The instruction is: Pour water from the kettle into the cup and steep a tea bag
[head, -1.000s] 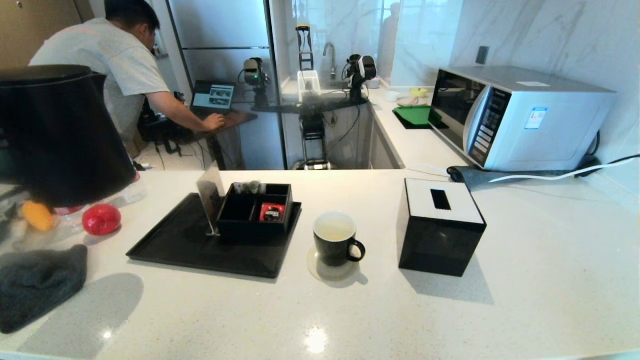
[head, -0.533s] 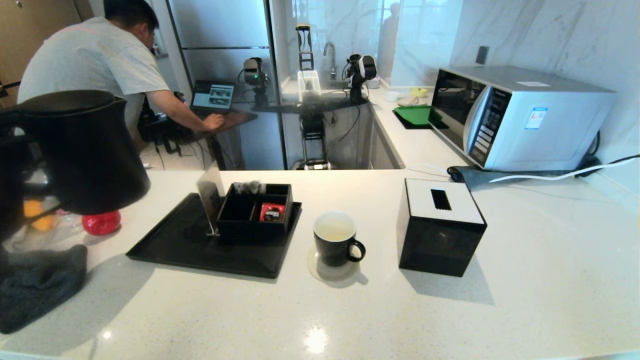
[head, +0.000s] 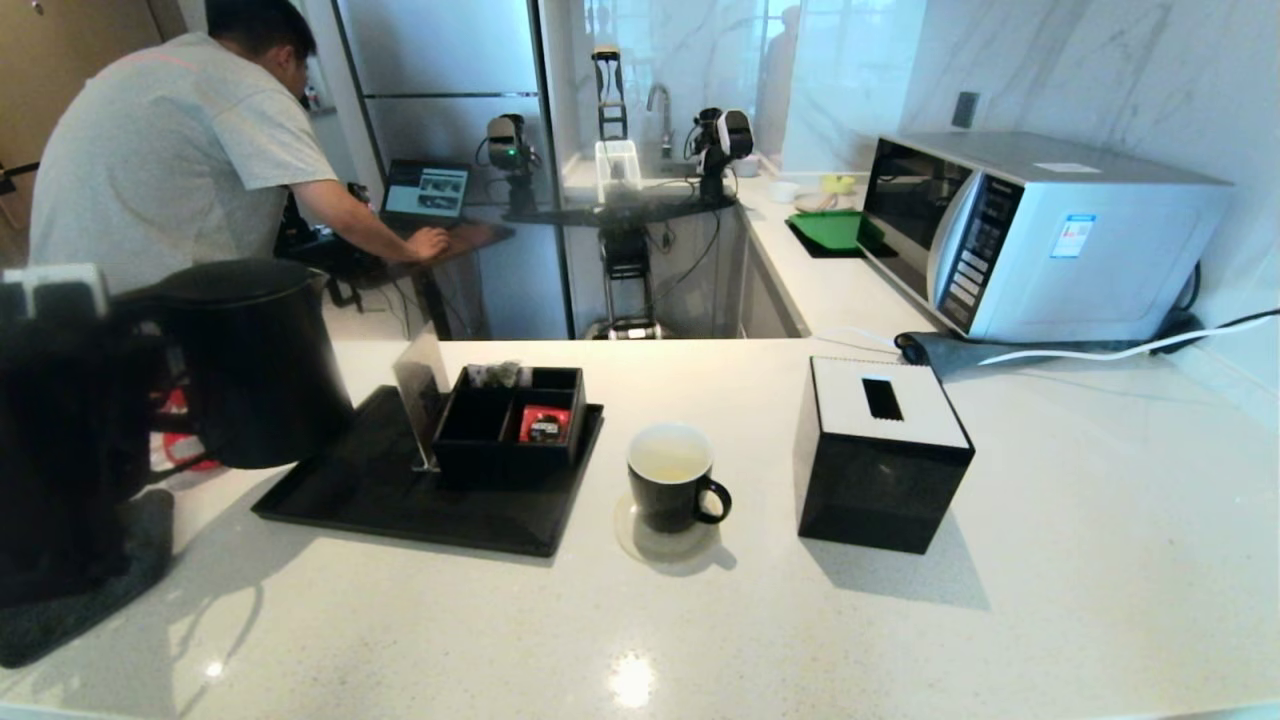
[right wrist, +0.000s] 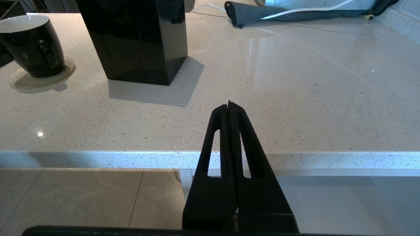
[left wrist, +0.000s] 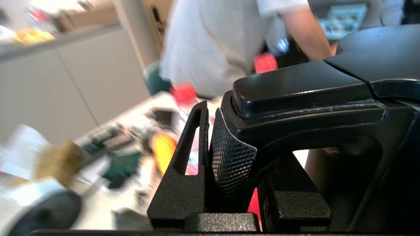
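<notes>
Left tool clamped on the loop handle of the kettle, fingers pinching the textured grip. Kettle held upright at the left of the worktop, beside the far-left corner of the black tray; whether its base touches the worktop cannot be told. Cup standing on a clear coaster, well apart to the right, between tray and black tissue box, with pale liquid already inside. Tea bag not identifiable; only a red sachet clear in the black organiser. Right tool closed on nothing, parked off the worktop's near edge.

Risks, as judgement: a heavy kettle gripped by the handle alone, likely to swing or twist in the grip. A path over the organiser, risking a knock. A tilt begun short of the cup, spilling onto tray or worktop. More water into a partly filled cup, risking overflow.
</notes>
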Motion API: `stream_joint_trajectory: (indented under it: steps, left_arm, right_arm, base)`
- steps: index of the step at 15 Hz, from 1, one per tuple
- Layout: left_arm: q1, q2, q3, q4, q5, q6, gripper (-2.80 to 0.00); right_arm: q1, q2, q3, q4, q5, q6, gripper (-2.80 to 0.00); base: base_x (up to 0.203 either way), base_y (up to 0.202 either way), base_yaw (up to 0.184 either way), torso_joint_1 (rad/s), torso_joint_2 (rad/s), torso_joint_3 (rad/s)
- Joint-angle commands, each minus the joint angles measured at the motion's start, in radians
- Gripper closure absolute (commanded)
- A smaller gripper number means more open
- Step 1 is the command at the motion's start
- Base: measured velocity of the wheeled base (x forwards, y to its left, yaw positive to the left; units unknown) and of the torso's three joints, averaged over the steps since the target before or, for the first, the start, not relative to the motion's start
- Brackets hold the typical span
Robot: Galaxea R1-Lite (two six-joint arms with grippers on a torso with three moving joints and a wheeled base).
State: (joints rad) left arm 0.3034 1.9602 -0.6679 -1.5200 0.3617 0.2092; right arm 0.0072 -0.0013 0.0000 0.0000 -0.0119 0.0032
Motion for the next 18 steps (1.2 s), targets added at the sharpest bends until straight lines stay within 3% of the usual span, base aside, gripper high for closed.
stream_joint_trajectory:
  steps: [1,7,18]
  left_arm:
    - [-0.007,0.088,-0.01,-0.05,-0.008,-0.01,0.0]
    - [-0.03,0.164,-0.078,-0.05,-0.009,-0.032,0.0]
    - [-0.095,0.202,-0.079,-0.05,-0.004,-0.051,0.0]
  right_arm:
    - [0.0,0.001,0.0,0.0,0.0,0.0,0.0]
    - [0.0,0.001,0.0,0.0,0.0,0.0,0.0]
    - [0.0,0.001,0.0,0.0,0.0,0.0,0.0]
  base:
    - [0.0,0.0,0.0,0.0,0.0,0.0]
    - [0.0,0.0,0.0,0.0,0.0,0.0]
    - [0.0,0.0,0.0,0.0,0.0,0.0]
